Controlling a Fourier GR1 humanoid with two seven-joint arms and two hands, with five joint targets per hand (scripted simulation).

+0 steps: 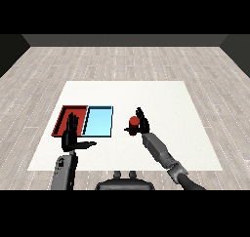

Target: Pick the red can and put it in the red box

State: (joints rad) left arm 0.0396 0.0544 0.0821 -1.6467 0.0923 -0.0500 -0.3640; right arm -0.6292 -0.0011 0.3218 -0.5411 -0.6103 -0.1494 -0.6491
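Note:
A red can (133, 121) stands upright on the white table (161, 99), right of the trays. My right hand (140, 124) is against the can's right side, its fingers straight up and thumb reaching left in front of it. The red tray (64, 115) lies at the left with the light blue tray (99, 121) beside it. My left hand (71, 136) hovers over the red tray's near edge, fingers straight up and thumb pointing right, holding nothing.
Bare white table stretches behind and to the right of the can. A grey plank floor surrounds the table on all sides.

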